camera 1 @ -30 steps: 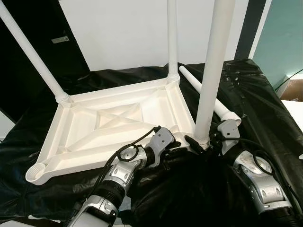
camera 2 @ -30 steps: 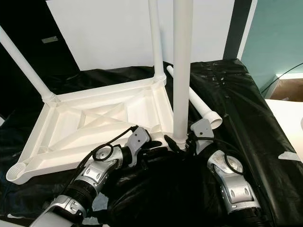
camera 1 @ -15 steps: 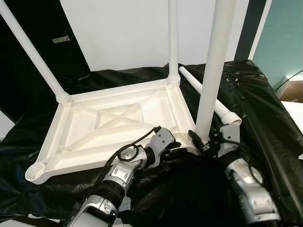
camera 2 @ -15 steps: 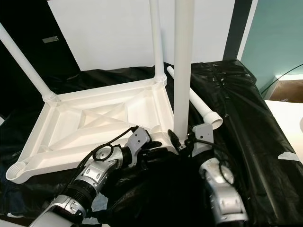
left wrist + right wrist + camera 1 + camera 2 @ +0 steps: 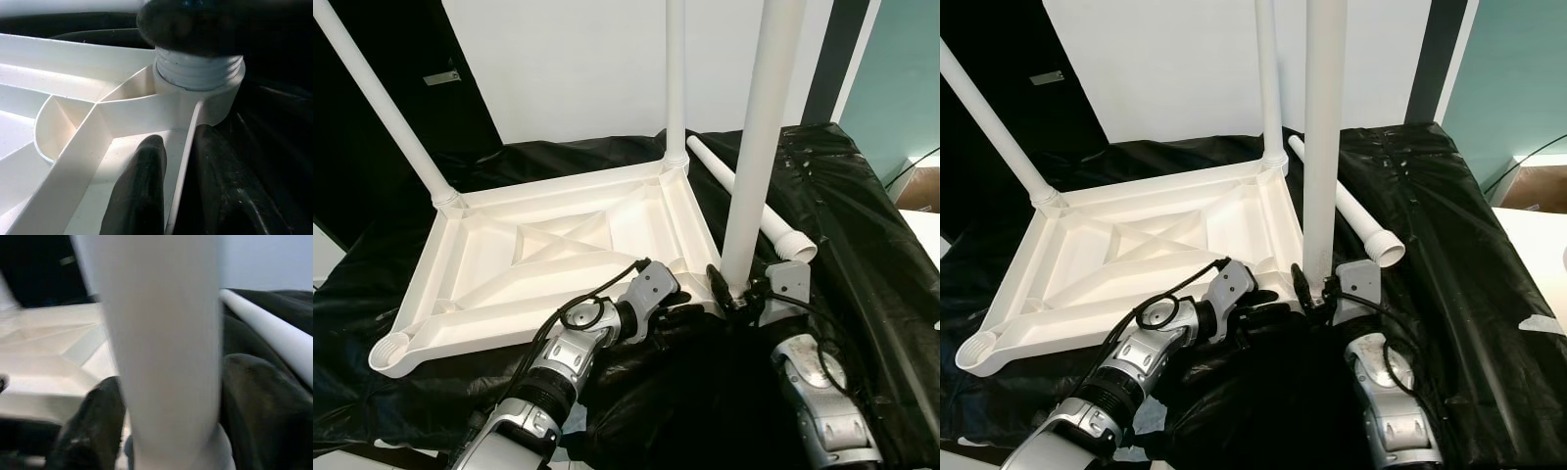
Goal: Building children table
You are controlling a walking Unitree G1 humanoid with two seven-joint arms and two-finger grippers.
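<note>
An upturned white tabletop (image 5: 538, 264) lies on black sheeting (image 5: 842, 196), three legs standing in its corners. The right gripper (image 5: 732, 291) clamps the base of the nearest leg (image 5: 759, 147). The left gripper (image 5: 690, 315) pinches the tabletop's rim. A loose leg (image 5: 744, 196) lies beside.

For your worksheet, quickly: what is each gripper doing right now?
Left gripper: shut on the rim of the upturned white plastic tabletop.
Right gripper: shut on the upright white plastic table leg.
</note>
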